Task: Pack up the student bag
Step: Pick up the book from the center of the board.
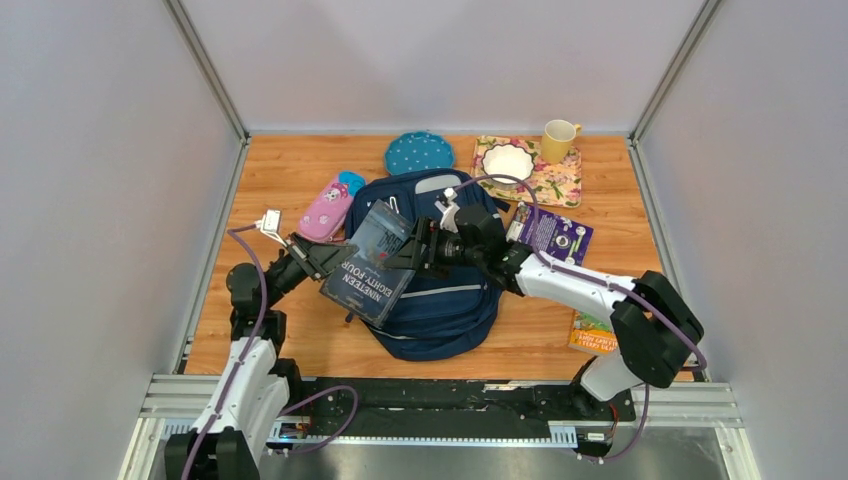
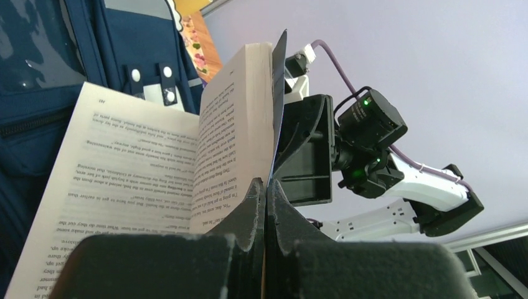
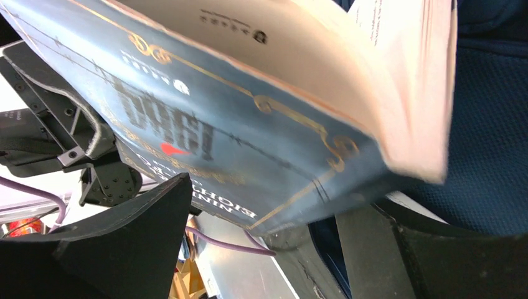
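Top view: student bag (image 1: 445,300) lies flat mid-table (image 1: 290,170), grey top panel toward the far wall. Pink pencil case (image 1: 325,212) sits just beside its upper left corner. A blue paperback (image 1: 370,265) hangs above the bag's left half, cover up, tilted. Left gripper (image 1: 332,258) is on the book's left edge, right gripper (image 1: 408,250) at its right edge. Left wrist: left gripper (image 2: 266,187) pinched fully closed on the thin cover only; the page block (image 2: 143,162) falls open to the left, print visible. Bag (image 2: 37,75) behind the pages. Right gripper (image 2: 308,152) is just beyond the cover's far side; contact not clear from here. Right wrist: right gripper (image 3: 274,212) jaws spread wide, book's lower corner (image 3: 218,124) sitting between the fingers, not clamped. Navy bag fabric (image 3: 492,124) fills the right side, under the book.
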### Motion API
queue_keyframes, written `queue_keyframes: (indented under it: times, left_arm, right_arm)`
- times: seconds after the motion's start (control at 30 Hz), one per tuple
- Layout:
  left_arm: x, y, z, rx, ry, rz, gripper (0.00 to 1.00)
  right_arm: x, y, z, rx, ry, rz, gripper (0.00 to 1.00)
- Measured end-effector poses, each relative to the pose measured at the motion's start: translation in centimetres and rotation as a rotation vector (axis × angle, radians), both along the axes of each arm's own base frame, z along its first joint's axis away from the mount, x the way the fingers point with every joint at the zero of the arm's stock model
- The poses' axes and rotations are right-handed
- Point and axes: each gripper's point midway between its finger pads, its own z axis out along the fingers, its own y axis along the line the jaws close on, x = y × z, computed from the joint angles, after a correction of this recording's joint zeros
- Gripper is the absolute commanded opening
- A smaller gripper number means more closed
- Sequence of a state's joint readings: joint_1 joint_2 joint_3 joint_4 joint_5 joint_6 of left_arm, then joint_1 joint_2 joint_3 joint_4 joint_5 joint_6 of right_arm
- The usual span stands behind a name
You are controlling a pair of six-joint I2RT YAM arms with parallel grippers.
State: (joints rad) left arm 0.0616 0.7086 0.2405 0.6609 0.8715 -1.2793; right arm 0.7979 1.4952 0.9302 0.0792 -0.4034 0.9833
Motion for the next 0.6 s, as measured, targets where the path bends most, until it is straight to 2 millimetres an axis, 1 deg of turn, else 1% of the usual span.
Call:
queue_keyframes:
  times: [0.07, 0.2, 0.23, 0.3, 0.33, 0.37, 0.43, 0.5, 0.53, 0.57, 0.6]
  left_arm:
    - [-0.1, -0.2, -0.4, -0.007, 0.001, -0.005, 0.0]
    - [-0.1, -0.1, -1.1, -0.017, 0.009, 0.01, 0.0]
    - [-0.1, -0.1, -1.4, -0.018, 0.012, 0.013, 0.0]
    - [-0.1, 0.0, -2.6, -0.021, 0.035, 0.026, 0.0]
    - [-0.2, 0.1, -3.4, -0.022, 0.051, 0.033, 0.0]
    - [-0.2, 0.1, -4.1, -0.022, 0.067, 0.04, 0.0]
    - [-0.3, 0.3, -5.6, -0.023, 0.104, 0.055, 0.0]
    - [-0.3, 0.4, -6.7, -0.021, 0.134, 0.07, 0.0]
    - [-0.2, 0.5, -7.0, -0.017, 0.143, 0.074, 0.0]
    - [-0.1, 0.5, -7.2, -0.014, 0.146, 0.077, 0.0]
    - [0.0, 0.5, -7.3, -0.009, 0.147, 0.082, 0.0]
  right_arm:
    - [0.1, 0.5, -0.1, 0.014, 0.001, 0.001, 0.85]
    - [0.7, 1.3, -1.0, 0.033, 0.016, -0.017, 0.84]
    - [0.8, 1.5, -1.3, 0.039, 0.022, -0.02, 0.83]
    - [1.0, 1.7, -2.1, 0.046, 0.036, -0.03, 0.78]
    - [1.1, 1.8, -2.6, 0.047, 0.047, -0.038, 0.73]
    - [1.2, 1.9, -3.2, 0.048, 0.058, -0.046, 0.64]
    - [1.4, 2.0, -4.4, 0.046, 0.08, -0.059, 0.55]
    - [1.7, 2.1, -5.4, 0.049, 0.101, -0.077, 0.43]
    - [1.7, 2.1, -5.9, 0.052, 0.111, -0.082, 0.35]
    - [1.7, 2.1, -6.0, 0.054, 0.115, -0.083, 0.23]
    - [1.7, 2.1, -6.1, 0.059, 0.116, -0.086, 0.16]
